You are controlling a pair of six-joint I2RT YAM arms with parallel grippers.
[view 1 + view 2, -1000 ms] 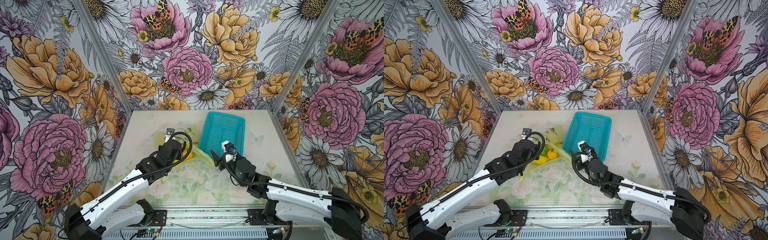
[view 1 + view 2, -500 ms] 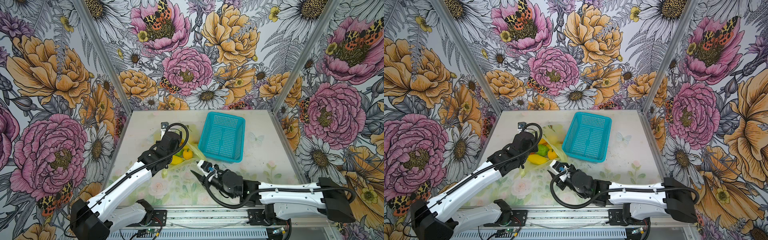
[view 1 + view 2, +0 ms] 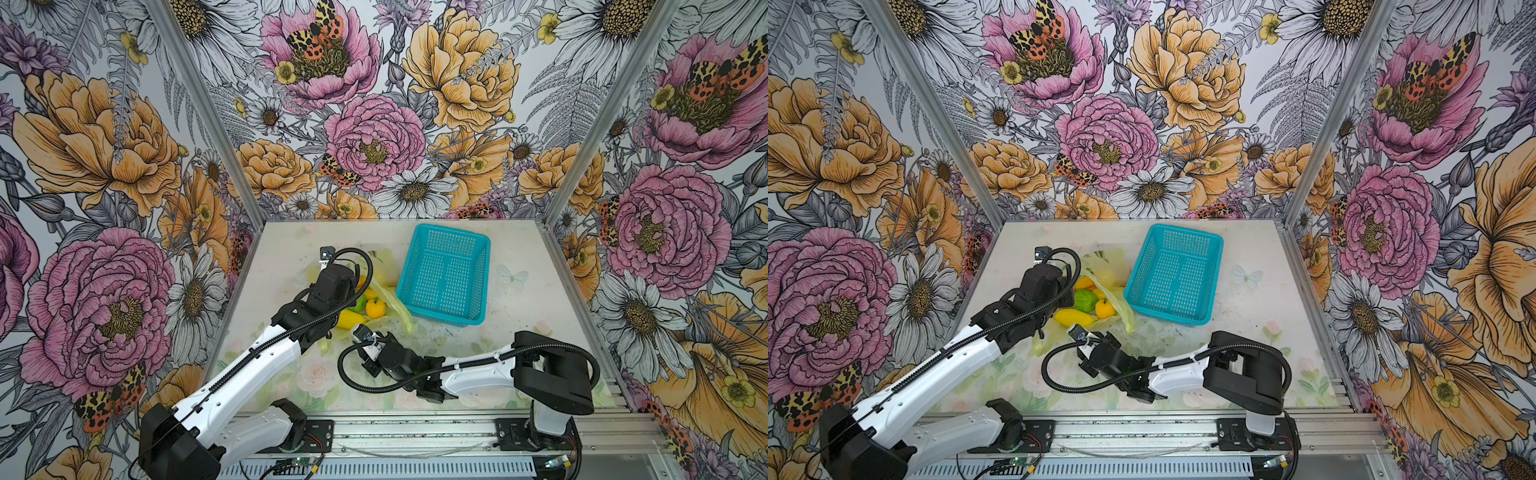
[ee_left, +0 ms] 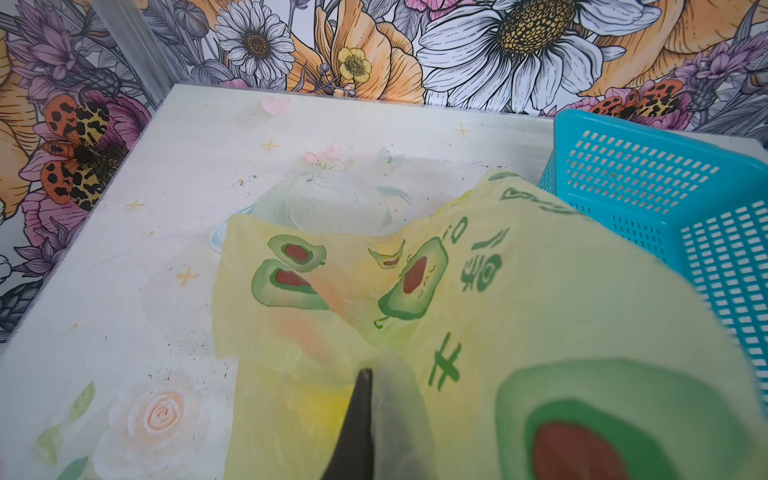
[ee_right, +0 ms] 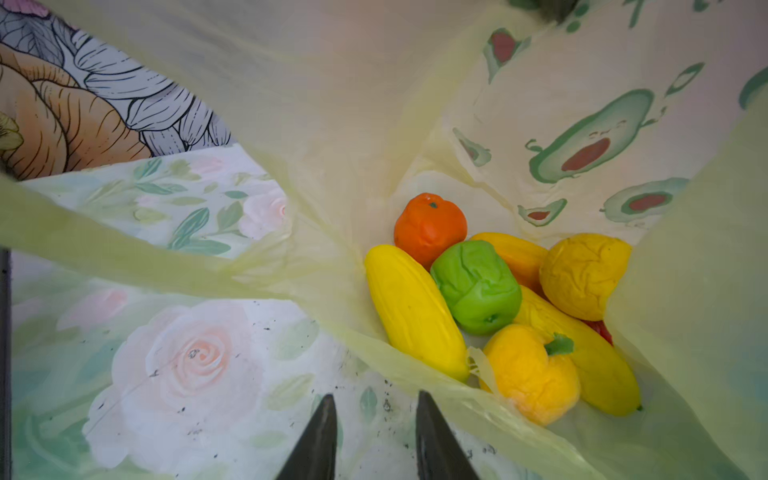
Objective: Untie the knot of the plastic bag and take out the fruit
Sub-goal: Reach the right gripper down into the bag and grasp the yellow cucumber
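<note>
The plastic bag (image 3: 392, 297) lies open left of the basket, its yellow-green film printed with avocados (image 4: 415, 282). The fruit shows in its mouth: an orange (image 5: 430, 226), a green one (image 5: 476, 291), a long yellow one (image 5: 413, 309) and a yellow pepper (image 5: 530, 372). My left gripper (image 4: 370, 374) is shut on the bag's film, which drapes over one finger and is held up. My right gripper (image 5: 374, 401) stands open just outside the bag's near rim, low over the table, with nothing between its fingers. A loose handle strip (image 5: 124, 257) crosses in front. The knot is out of view.
A turquoise perforated basket (image 3: 449, 232) stands right of the bag, close to its far edge, and is also seen in the left wrist view (image 4: 665, 166). Flowered walls close the table (image 3: 519, 299) on three sides. Both arms reach in from the front rail.
My right arm has swung from beside the basket down to the front of the bag's mouth, and its jaws have narrowed. My left gripper has shifted slightly back, still holding the bag.
</note>
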